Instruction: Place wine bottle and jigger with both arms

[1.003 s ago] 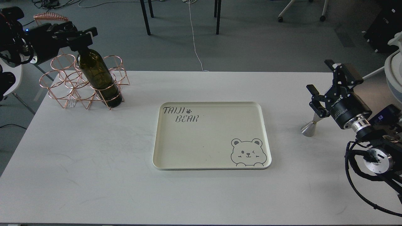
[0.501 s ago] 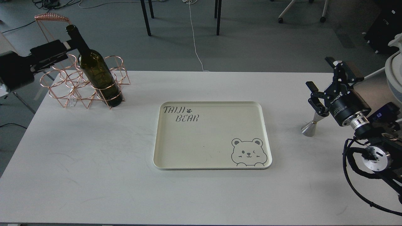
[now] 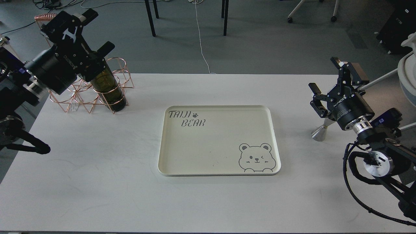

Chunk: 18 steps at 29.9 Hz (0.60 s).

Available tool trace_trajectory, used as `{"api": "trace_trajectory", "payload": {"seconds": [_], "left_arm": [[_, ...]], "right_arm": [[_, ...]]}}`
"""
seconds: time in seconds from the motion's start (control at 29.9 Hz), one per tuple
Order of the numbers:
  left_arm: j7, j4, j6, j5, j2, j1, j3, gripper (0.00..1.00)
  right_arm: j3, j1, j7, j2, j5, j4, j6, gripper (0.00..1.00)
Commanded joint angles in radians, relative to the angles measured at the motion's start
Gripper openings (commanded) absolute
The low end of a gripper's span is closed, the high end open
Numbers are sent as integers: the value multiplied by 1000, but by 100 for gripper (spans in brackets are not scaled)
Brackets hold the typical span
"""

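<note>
Wine bottle (image 3: 109, 89) stands in copper wire rack (image 3: 122, 70) at table's (image 3: 97, 182) far left; left gripper (image 3: 89, 48) covers its neck — grip cannot be told. Jigger (image 3: 319, 132) on table right of cream tray (image 3: 218, 169); right gripper (image 3: 325, 97) over its top, fingers spread — contact unclear.

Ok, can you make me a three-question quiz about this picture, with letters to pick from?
1. Where is the wine bottle?
A. on the tray
B. in the copper wire rack
C. lying on the floor

2. What colour is the jigger?
A. silver
B. red
C. blue

3. What is on the tray?
A. the jigger
B. a cup
C. nothing, only its printed bear

Answers:
1 B: copper rack rings circle the bottle's base.
2 A: its cone shines silver beside the right pincer.
3 C: only the bear drawing and lettering show on the cream tray.
</note>
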<state>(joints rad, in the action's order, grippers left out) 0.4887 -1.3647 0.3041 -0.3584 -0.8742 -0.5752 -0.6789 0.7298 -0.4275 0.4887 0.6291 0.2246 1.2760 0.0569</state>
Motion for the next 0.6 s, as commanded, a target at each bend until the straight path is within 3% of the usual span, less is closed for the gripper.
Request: {"api": "trace_trajectory", "payload": {"seconds": [0.0, 0.1, 0.17, 0.33, 0.57], "left_arm": [[-12, 4, 12, -1, 124, 196, -224, 98], [-123, 18, 46, -1, 237, 340, -384, 98], [-165, 33, 64, -4, 302, 394, -438, 98], [-176, 79, 56, -22, 379, 451, -456, 98], [-176, 81, 52, -102, 379, 454, -449, 98]], "right_arm": [[11, 9, 0, -9, -1, 2, 1, 99], [13, 10, 0, -16, 1, -1, 0, 99], [13, 12, 0, -17, 1, 2, 0, 99], [13, 13, 0, -17, 1, 2, 0, 99], [11, 12, 0, -20, 1, 2, 1, 99]]}}
